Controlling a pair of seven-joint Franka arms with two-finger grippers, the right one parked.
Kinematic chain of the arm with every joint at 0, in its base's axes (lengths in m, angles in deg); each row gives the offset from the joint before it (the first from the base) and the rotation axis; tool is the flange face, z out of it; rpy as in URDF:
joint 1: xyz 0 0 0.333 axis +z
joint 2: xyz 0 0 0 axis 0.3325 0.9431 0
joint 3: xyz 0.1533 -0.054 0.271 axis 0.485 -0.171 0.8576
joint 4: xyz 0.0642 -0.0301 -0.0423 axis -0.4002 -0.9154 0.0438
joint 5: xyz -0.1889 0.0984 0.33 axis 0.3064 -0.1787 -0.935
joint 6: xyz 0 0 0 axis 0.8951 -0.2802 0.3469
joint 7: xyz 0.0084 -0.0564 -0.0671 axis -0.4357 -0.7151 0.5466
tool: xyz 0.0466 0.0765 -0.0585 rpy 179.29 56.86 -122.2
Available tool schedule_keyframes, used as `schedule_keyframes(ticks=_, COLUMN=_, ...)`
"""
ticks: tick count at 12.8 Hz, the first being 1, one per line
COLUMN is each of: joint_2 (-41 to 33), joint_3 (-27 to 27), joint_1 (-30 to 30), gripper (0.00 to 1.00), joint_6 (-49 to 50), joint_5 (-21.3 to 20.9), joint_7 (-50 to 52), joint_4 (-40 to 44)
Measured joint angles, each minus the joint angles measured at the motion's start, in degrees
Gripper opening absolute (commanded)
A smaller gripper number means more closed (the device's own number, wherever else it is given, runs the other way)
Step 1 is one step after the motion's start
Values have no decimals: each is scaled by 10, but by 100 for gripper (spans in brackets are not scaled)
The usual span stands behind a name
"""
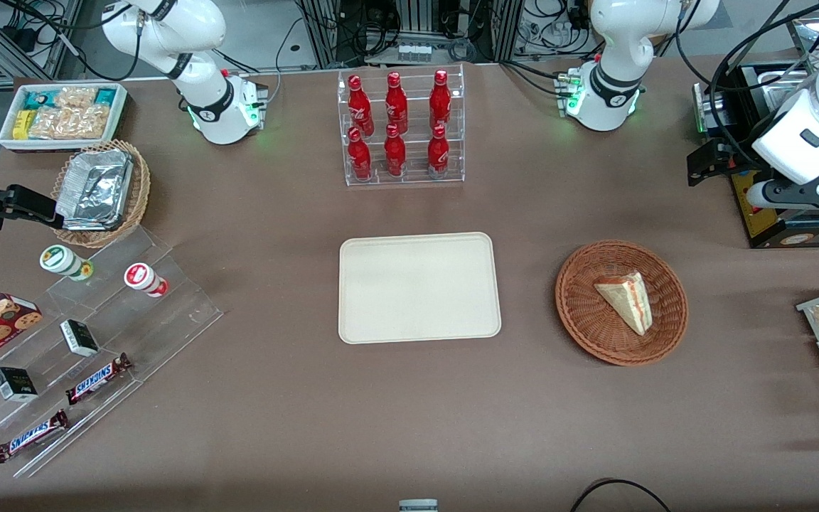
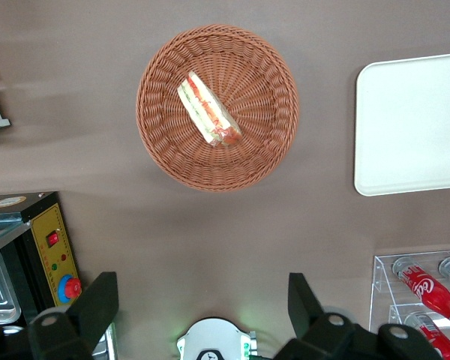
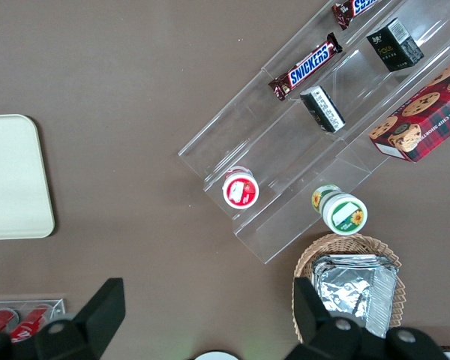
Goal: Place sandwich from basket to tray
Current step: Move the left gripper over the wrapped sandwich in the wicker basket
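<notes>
Front view: sandwich (image 1: 626, 301) lies in the basket (image 1: 580, 313), toward working arm's end of table. Tray (image 1: 419, 288) sits mid-table, nothing on it, well apart from basket. Bottle rack (image 1: 402, 128) farther from cam than tray. Left arm raised high near table edge, fingertips in shot here.

Left wrist view: gripper (image 2: 201, 300) hangs high above the table, near basket (image 2: 165, 142), fingers (image 2: 97, 304) spread wide, holding nothing. Filling side of sandwich (image 2: 208, 110) visible: red + green layers. Tray corner (image 2: 412, 127) also seen.

Right wrist view: tray edge (image 3: 15, 180), snack rack, another basket with foil pack; no sandwich.
</notes>
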State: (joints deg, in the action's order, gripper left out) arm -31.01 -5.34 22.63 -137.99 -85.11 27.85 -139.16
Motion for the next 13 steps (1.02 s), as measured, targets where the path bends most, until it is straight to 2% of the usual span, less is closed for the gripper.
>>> schedule_keyframes(ticks=6, joint_2=13, joint_3=-3, joint_1=0, gripper=100, joint_6=-44, joint_5=-2, joint_7=0, joint_4=-26)
schedule_keyframes(ticks=9, joint_2=15, joint_3=-4, joint_1=0, gripper=100, joint_6=-132, joint_5=-3, joint_7=-1, joint_4=-116)
schedule_keyframes(ticks=13, joint_2=20, joint_3=-4, joint_1=0, gripper=100, joint_6=-314, joint_5=-4, joint_7=-1, joint_4=-265)
